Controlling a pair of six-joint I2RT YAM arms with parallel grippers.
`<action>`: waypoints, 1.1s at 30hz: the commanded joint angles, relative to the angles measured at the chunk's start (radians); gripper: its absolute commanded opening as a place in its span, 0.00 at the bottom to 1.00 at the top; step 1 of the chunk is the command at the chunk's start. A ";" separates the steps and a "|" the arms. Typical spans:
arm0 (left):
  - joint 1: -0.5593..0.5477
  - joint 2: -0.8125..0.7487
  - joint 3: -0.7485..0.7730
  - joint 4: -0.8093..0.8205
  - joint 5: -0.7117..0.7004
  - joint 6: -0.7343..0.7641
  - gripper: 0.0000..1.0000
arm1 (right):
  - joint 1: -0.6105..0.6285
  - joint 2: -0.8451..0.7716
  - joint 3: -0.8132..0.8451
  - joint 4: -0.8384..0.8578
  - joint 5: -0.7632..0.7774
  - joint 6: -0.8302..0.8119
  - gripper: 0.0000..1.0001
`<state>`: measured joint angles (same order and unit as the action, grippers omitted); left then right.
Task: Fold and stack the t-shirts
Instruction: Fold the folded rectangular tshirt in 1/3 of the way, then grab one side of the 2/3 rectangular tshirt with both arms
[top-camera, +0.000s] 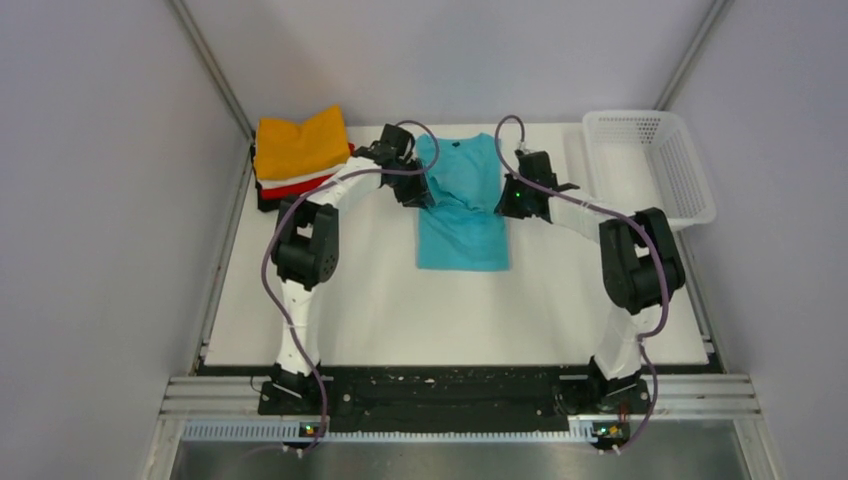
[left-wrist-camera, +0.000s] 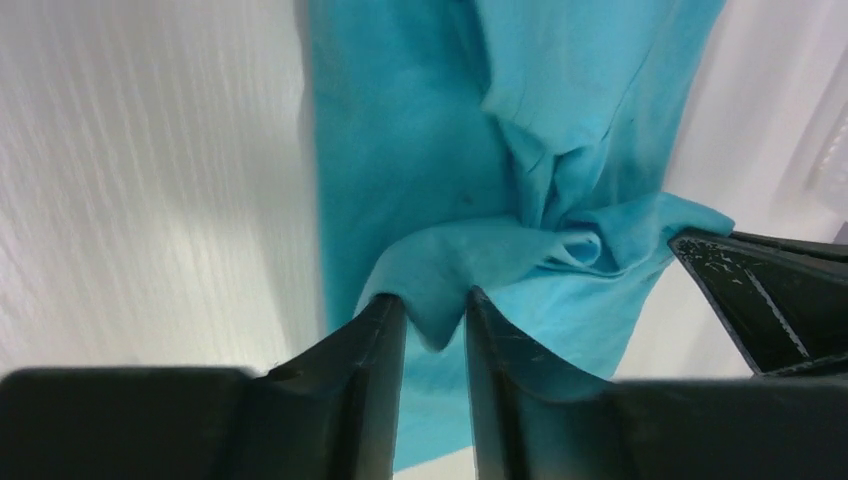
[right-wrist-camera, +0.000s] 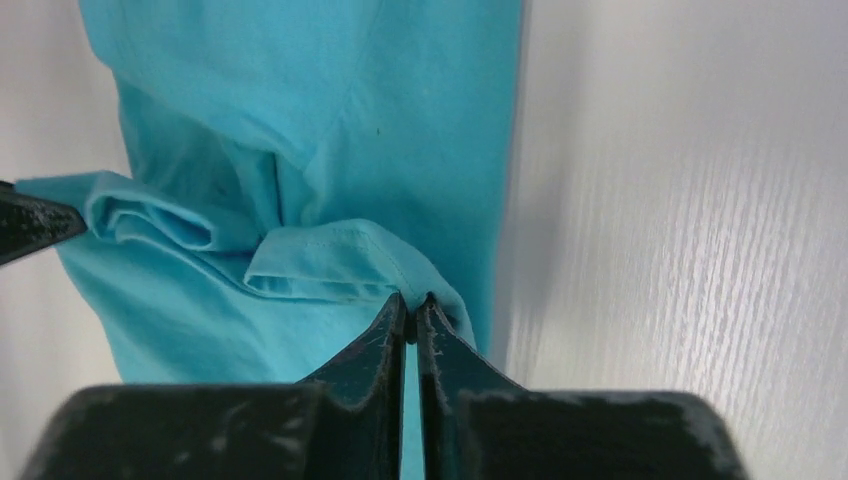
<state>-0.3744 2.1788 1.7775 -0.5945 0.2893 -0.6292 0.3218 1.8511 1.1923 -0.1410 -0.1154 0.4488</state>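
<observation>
The left tool (left-wrist-camera: 435, 302) is letting go of the teal t-shirt (left-wrist-camera: 400, 150) at a bunched edge; the right tool (right-wrist-camera: 412, 303) is nipping only its side edge, probably risking a slip and a skewed fold.

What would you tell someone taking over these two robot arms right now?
Left gripper: letting go of a fold of the turquoise t-shirt, at its left edge.
Right gripper: shut on its right edge.
The shirt lies mid-table as a narrow strip, collar at the far end.
Done: a folded stack, orange on top, sits at the far left corner.
Left to do: probably fold the turquoise one crosswise, then put it on the stack.
</observation>
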 joint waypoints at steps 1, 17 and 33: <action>0.010 0.031 0.142 0.017 0.048 0.064 0.46 | -0.028 0.036 0.127 0.059 -0.031 0.007 0.21; 0.010 -0.461 -0.491 0.137 -0.025 -0.002 0.99 | -0.031 -0.292 -0.288 -0.001 -0.189 0.069 0.99; -0.061 -0.332 -0.675 0.305 0.028 -0.116 0.60 | -0.031 -0.284 -0.464 0.077 -0.175 0.137 0.64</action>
<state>-0.4297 1.8229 1.1175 -0.3538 0.3088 -0.7227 0.2958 1.5589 0.7586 -0.1005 -0.3077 0.5606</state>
